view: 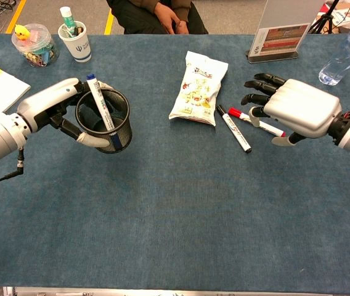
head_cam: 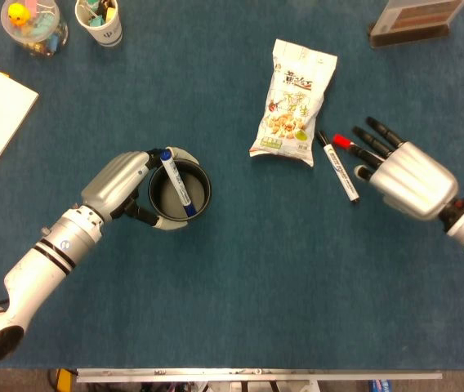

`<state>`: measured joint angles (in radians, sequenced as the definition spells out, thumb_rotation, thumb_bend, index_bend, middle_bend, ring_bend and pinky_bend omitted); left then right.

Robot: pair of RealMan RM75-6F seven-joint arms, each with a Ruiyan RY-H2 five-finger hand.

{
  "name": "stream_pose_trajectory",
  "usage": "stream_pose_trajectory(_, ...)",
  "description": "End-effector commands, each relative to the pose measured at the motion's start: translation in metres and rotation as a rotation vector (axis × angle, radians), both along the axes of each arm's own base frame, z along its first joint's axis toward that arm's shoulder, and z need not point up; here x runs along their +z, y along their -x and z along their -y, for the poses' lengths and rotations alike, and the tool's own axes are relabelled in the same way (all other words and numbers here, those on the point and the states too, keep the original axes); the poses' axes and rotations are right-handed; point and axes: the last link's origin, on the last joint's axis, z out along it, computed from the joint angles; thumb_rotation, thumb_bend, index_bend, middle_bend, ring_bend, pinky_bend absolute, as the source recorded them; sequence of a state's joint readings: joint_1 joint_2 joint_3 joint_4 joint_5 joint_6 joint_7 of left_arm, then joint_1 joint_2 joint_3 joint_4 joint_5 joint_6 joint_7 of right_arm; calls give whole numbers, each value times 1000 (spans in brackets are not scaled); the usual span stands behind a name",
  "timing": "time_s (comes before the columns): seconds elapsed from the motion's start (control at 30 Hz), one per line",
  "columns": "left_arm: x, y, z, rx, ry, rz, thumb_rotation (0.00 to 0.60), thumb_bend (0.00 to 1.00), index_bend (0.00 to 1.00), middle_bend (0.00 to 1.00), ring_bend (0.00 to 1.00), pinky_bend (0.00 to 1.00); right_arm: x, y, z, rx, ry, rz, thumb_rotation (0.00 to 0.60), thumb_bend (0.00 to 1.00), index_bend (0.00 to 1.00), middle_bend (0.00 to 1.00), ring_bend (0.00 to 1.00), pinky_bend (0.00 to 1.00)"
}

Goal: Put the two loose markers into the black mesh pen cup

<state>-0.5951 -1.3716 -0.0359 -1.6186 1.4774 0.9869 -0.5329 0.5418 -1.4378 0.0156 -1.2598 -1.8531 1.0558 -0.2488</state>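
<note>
Black mesh pen cup: left robot hand gripping it, blue-capped marker inside.
Right robot hand: fingers spread, grasping nothing, hovering over red-capped marker.
Black-capped marker: lying on blue worktop.

Red marker partly under right hand.

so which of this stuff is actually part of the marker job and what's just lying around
Part of the job:
black mesh pen cup, gripped by the left hand
red-capped marker
black-capped marker
right hand, open over the red one

Lying about:
snack bag
water bottle
sign stand
white paper cup
clear tub
</note>
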Motion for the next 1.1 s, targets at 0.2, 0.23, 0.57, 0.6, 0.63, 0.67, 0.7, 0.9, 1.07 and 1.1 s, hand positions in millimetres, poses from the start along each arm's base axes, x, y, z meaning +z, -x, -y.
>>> stream_pose_trajectory(0.2,2,3,1,6,2,-3,600,106,308,405,402,340,-25,2,9,35,12,-42,600,131,483,240,32,24)
stream_pose_trajectory(0.23,2,3,1,6,3,-2,600,106,308,405,402,340,-27,2,9,40,13,-44,600,131,483,240,32,24)
stream_pose_trajectory(0.57,4,3,3,2,6,-2,600,106,308,405,402,340,-50,-6,12,68,7,-51,600,131,483,240,32,24)
stream_pose_trajectory(0.6,4,4,3,2,6,-1,600,106,308,405,402,340,-51,-7,12,71,6,-52,600,131,483,240,32,24)
stream_pose_trajectory(0.63,4,4,3,1,5,-1,600,106,308,405,402,340,-52,-7,12,75,4,-53,600,131,483,240,32,24)
stream_pose_trajectory(0.67,5,4,4,2,5,-1,600,106,307,405,402,340,-53,-8,13,76,4,-52,600,131,483,240,32,24)
stream_pose_trajectory(0.7,5,4,4,2,5,-1,600,106,307,405,402,340,-54,-8,13,74,4,-49,600,131,483,240,32,24)
stream_pose_trajectory(0.9,8,6,3,6,1,1,600,106,307,405,401,340,-59,-13,17,80,7,-49,600,132,483,240,32,24)
stream_pose_trajectory(1.07,10,8,3,9,-3,-1,600,106,306,405,401,340,-67,-21,19,84,3,-47,600,154,483,241,32,24)
stream_pose_trajectory(1.1,10,8,3,9,-4,-2,600,106,306,405,401,340,-69,-22,19,84,1,-48,600,162,485,241,32,24)
